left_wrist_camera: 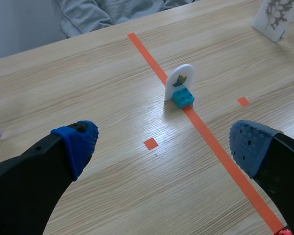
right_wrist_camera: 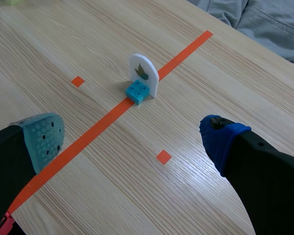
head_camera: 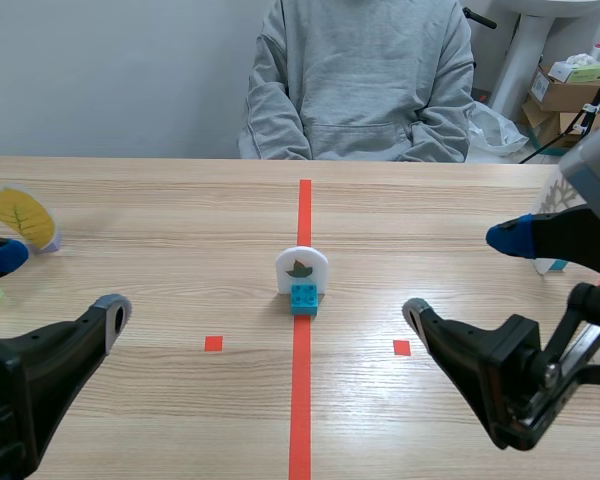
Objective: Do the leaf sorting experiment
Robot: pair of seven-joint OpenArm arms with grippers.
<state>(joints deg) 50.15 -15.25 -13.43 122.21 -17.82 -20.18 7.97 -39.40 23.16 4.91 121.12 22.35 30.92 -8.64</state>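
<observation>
A white arched card with a small leaf picture [head_camera: 302,270] stands in a turquoise brick [head_camera: 303,299] on the red centre tape. Both wrist views show the card [left_wrist_camera: 180,79] [right_wrist_camera: 144,71] ahead of the fingers. A yellow leaf card [head_camera: 22,216] stands at the far left, just beyond my left gripper [head_camera: 55,285]. That gripper is open and holds nothing [left_wrist_camera: 164,144]. My right gripper [head_camera: 463,276] is open too, low on the right, with bare table between its pads [right_wrist_camera: 132,134]. A white card with a branching leaf [left_wrist_camera: 273,17] stands at the far right, partly hidden behind the right arm.
A person in a grey sweatshirt [head_camera: 360,80] sits across the table, hands out of sight. Cardboard boxes [head_camera: 570,90] lie on the floor beyond the table's back right. Small red tape squares [head_camera: 213,343] [head_camera: 401,347] mark the wood on either side of the centre line.
</observation>
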